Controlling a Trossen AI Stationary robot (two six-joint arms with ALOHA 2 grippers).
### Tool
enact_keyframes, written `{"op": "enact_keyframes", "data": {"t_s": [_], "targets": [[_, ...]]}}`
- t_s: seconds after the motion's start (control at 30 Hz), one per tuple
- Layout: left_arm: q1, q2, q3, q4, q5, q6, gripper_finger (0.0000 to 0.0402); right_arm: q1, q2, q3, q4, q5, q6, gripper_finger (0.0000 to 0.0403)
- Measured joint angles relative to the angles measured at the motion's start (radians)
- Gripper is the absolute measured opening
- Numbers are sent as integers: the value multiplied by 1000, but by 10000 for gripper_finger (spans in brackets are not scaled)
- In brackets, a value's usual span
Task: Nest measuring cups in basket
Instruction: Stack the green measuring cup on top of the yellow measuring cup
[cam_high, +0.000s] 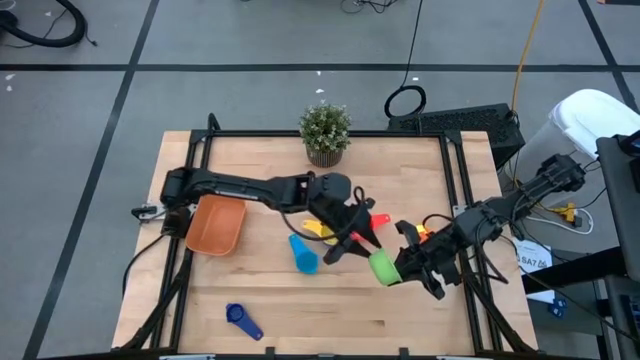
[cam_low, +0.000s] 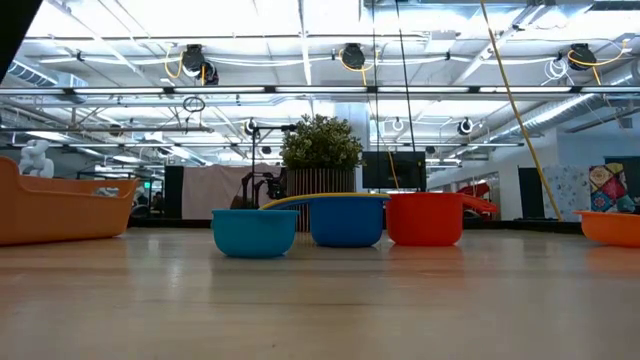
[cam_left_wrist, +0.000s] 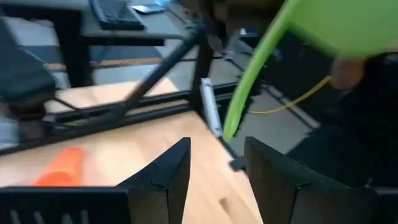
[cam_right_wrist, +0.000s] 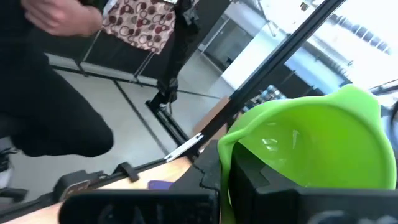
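So the right pincer (cam_high: 398, 268) is clamped on the green measuring cup (cam_high: 384, 267), held up right of the basket (cam_high: 215, 225). Left pincer (cam_high: 345, 245) hangs half spread between them, gripping nothing, beside the light blue cup (cam_high: 303, 253) on the worktop (cam_high: 420, 170).

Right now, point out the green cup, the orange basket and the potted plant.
green cup (cam_high: 384, 267), high view, on its bowl.
orange basket (cam_high: 216, 224), high view, on its bare floor.
potted plant (cam_high: 325, 128), high view, on its leaves.
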Motion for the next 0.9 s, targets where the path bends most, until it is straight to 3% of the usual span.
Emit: {"op": "enact_keyframes", "data": {"t_s": [0.17,0.67,0.77,0.9], "targets": [[5,49,1,160,85,-63,152,-33,0,0,11,0,3,0],[34,69,1,268,126,-91,150,-70,0,0,1,-30,34,0],[28,77,2,265,103,-97,127,-70,0,0,4,-29,68,0],[22,81,2,248,79,-129,50,-71,0,-2,5,-26,109,6]]}}
